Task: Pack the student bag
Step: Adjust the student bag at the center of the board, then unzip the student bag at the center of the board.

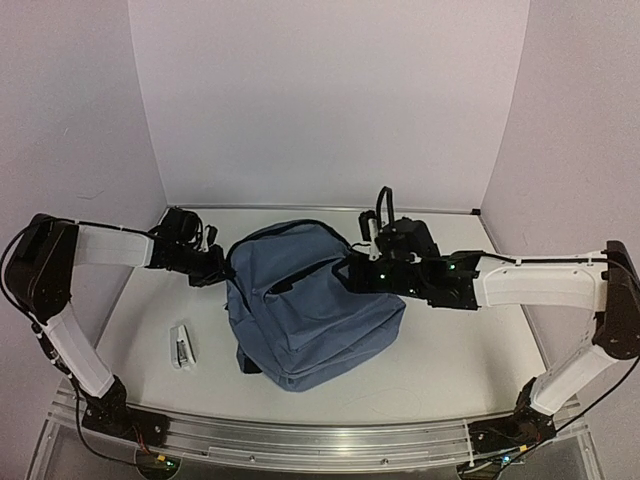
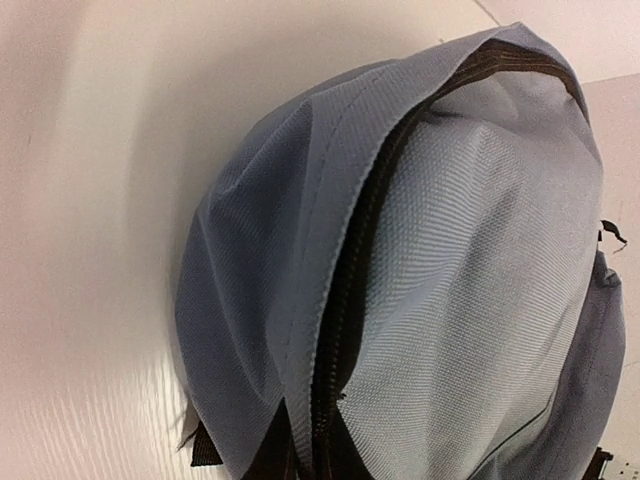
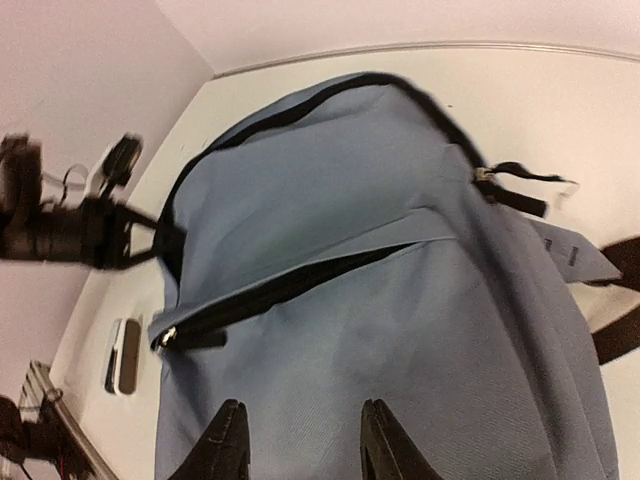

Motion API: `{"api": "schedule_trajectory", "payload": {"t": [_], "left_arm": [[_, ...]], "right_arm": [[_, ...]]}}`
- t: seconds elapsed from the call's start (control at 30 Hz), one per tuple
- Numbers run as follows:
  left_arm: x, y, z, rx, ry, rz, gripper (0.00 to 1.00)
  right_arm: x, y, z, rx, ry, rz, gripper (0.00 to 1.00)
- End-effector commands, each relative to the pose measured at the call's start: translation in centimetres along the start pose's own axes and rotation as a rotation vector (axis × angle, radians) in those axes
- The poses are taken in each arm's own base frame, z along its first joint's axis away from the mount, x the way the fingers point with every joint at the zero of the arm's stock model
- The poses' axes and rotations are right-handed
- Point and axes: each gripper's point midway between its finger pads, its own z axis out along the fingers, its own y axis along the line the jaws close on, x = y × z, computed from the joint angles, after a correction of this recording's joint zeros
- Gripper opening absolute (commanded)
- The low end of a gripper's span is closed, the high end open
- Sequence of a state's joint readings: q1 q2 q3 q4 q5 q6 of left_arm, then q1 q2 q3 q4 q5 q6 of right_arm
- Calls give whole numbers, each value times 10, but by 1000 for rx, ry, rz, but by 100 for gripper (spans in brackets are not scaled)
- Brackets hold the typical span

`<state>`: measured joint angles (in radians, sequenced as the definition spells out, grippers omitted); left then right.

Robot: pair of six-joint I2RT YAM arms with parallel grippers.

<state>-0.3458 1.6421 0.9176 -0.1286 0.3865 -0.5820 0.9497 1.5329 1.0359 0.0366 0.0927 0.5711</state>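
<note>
The student bag (image 1: 305,305), a blue-grey backpack, lies front-up in the middle of the table. Its front pocket zipper (image 3: 290,290) gapes open, showing dark lining. My left gripper (image 1: 218,268) is at the bag's upper left edge. Its finger tips show at the bottom of the left wrist view, where the bag's fabric (image 2: 470,260) and main black zipper (image 2: 350,300) bunch towards the bottom centre as if pinched. In the right wrist view the left gripper (image 3: 110,235) holds the bag's black edge. My right gripper (image 3: 305,450) is open and empty, just above the bag's front panel (image 3: 400,350).
A small white stapler (image 1: 182,345) lies on the table left of the bag; it also shows in the right wrist view (image 3: 122,355). Black straps (image 3: 620,300) trail off the bag's right side. White walls enclose the table on the left, back and right.
</note>
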Motion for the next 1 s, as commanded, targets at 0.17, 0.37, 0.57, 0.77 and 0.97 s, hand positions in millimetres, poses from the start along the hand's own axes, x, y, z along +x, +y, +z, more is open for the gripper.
{"api": "schedule_trajectory", "payload": {"t": [0.17,0.37,0.57,0.77,0.97], "left_arm": [[-27,-26,-31,34,-93,45,69],[29,-24,-39,95,-36,-78,75],[50,-42,-32,182,-20,-108,80],[57,-33,-14,176,-4,-144,76],[59,-26,-3,155,9,-144,62]], "right_arm": [[7,56,-22,-113,-14,-448,42],[11,66,0,-89,-26,-659,40],[23,76,27,-108,-11,-795,39],[39,82,50,-143,22,-877,37],[48,79,74,-110,42,-936,34]]}}
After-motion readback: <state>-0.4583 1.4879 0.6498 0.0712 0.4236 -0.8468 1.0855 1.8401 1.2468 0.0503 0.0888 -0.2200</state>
